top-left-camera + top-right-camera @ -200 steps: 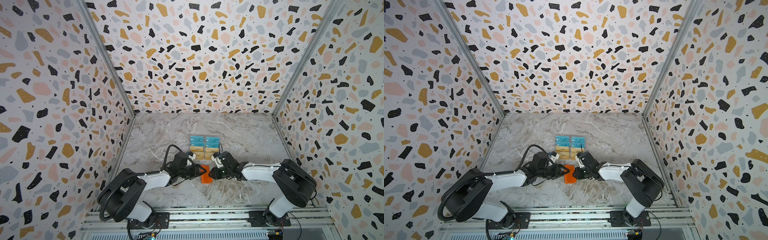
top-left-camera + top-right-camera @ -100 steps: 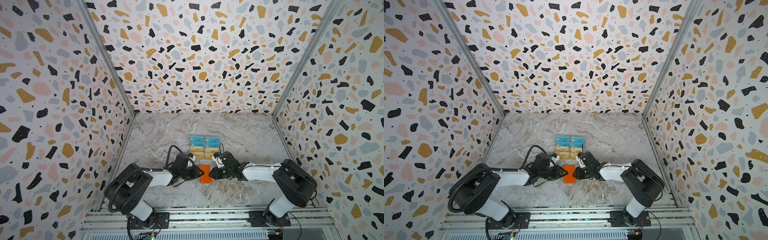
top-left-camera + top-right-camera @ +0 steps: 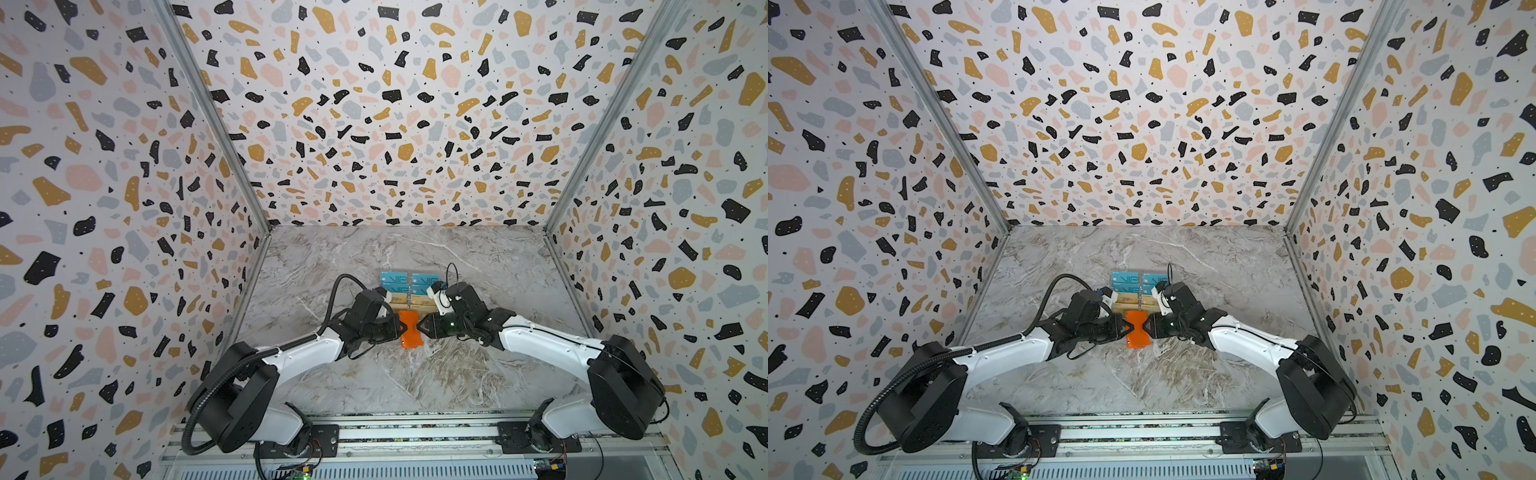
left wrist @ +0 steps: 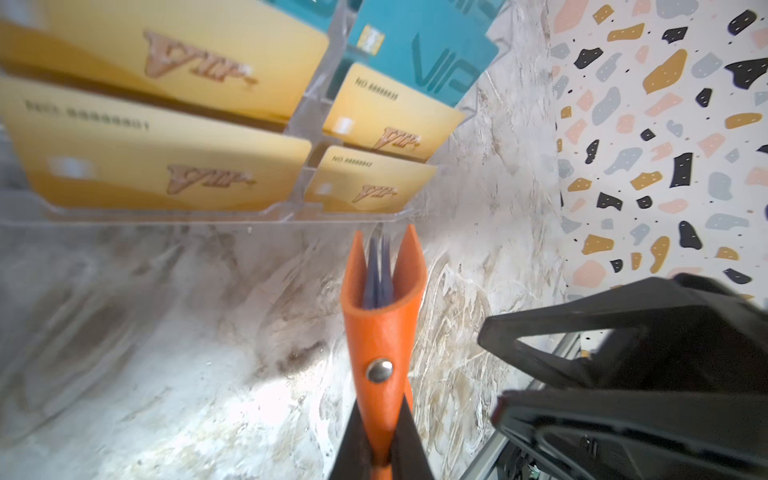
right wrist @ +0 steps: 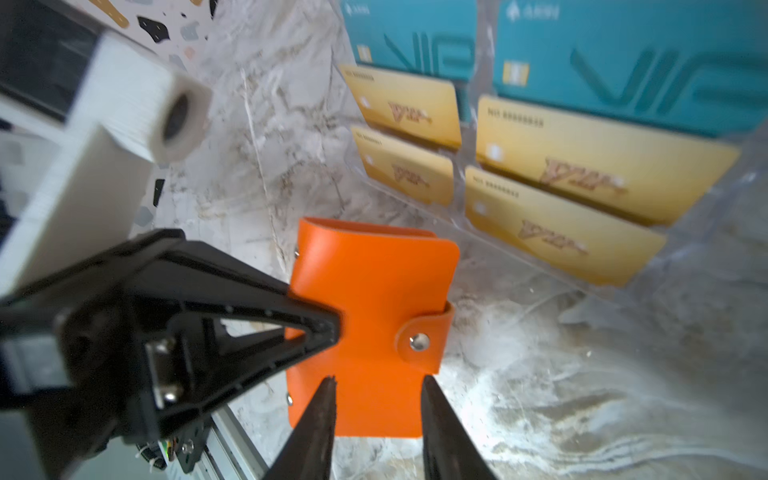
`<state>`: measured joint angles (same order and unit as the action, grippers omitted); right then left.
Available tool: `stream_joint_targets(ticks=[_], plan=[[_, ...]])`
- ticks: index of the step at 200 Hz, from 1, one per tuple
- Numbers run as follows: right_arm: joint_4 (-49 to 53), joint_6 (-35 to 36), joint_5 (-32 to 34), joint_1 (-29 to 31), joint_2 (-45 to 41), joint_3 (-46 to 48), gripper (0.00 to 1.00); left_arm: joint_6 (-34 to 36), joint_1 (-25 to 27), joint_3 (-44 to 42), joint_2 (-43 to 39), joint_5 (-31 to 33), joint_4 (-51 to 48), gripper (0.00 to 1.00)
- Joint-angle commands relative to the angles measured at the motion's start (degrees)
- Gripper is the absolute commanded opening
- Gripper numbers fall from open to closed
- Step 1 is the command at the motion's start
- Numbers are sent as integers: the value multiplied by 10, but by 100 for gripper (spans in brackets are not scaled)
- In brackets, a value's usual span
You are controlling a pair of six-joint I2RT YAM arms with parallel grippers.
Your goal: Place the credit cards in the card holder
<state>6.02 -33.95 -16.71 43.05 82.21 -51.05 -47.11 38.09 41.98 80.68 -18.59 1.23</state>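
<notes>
**End effectors.** The left gripper [image 4: 380, 438] is clamped on the card holder [image 4: 384, 328], one finger on each cover at the holder's left edge. The right gripper [image 5: 378, 382] stands with its jaws apart at the holder's right edge, and orange cover shows in the gap between its fingers [image 5: 320, 419]. In both top views the two grippers meet the holder from opposite sides.

**Card holder.** The holder [image 3: 410, 338] is at the middle of the bench [image 3: 332, 266]. It is folded, and its tab is fastened by a metal snap button [image 5: 419, 341]. In the left wrist view the covers gape slightly at the end nearest the rack, and dark sleeves show inside.

**Rack and cards.** A clear acrylic rack [image 4: 166, 216] stands just behind the holder, on the side of the bench's rear edge; contact cannot be determined. The credit cards [image 3: 409, 284] sit in it in two columns, with teal cards in the rear tiers and gold cards in the front tiers.

**Markings.**
- Teal cards: large "VIP" outline lettering, a gold chip and small illegible print.
- Gold cards: slanted "VIP" script and "NO" followed by a row of digits, mostly eights.

**Surface and enclosure.** The bench is grey-white marble pattern with brown veining. Three walls [image 3: 1142, 104] carry a terrazzo print of black, ochre, pink and grey chips. An aluminium rail [image 3: 415, 434] along the front edge carries both arm bases.
</notes>
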Motion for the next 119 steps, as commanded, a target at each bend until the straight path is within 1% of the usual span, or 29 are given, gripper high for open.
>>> stream_joint_targets(ticks=[1, 25, 49, 94, 119], plan=[[65, 6, 34, 21, 3, -33, 39, 19, 15, 33, -4, 44, -77, 0], [81, 6, 51, 38, 25, -56, 40, 7, 28, 57, -8, 51, -74, 0], [79, 4, 75, 45, 38, -53, 40, 6, 35, 71, -8, 44, -72, 0], [79, 20, 122, 47, 63, -51, 36, 6, 45, 71, -10, 20, -48, 0], [84, 31, 124, 47, 78, -60, 33, 12, 47, 77, -10, 19, -55, 0]])
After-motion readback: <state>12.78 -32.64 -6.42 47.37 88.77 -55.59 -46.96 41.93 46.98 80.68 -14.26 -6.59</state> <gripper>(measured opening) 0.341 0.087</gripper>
